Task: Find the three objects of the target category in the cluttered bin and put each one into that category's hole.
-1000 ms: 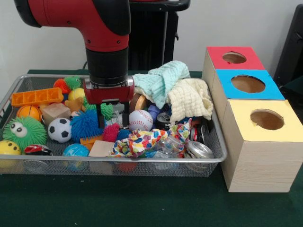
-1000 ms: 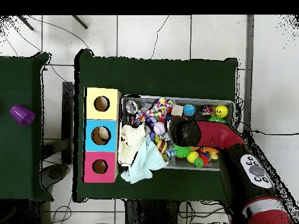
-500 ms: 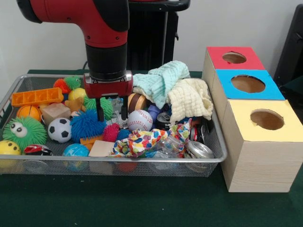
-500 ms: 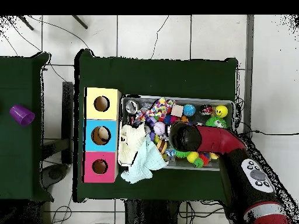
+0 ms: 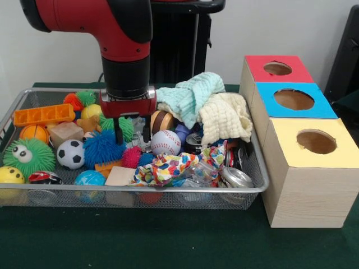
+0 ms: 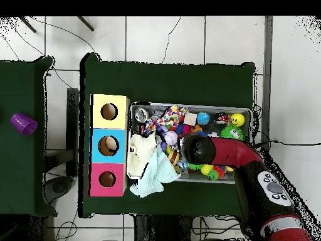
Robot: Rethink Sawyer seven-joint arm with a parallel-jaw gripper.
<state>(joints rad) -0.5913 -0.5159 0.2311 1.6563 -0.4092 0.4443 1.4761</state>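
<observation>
since a second ago the end effector (image 5: 132,133) has moved a little toward the back over the clutter, and its two dark fingers (image 5: 118,132) stand apart with nothing between them. it hangs just above the blue spiky ball (image 5: 102,148) and the pink spiky toy (image 5: 132,156), with the baseball (image 5: 166,142) just beside it toward the boxes and the soccer ball (image 5: 70,153) farther out on the other side. open room is scarce: the wire bin (image 5: 261,178) is packed almost rim to rim, and the mint cloth (image 5: 190,95) and cream cloth (image 5: 225,116) spill over the edge nearest the boxes. bare green counter (image 5: 168,235) runs along the bin's near side. beside the bin stand three boxes in a row, the red box (image 5: 277,68), blue box (image 5: 293,100) and yellow box (image 5: 314,141), each with a round hole on top; from overhead the blue box's hole seems to hold something pale, though i cannot make out what.
</observation>
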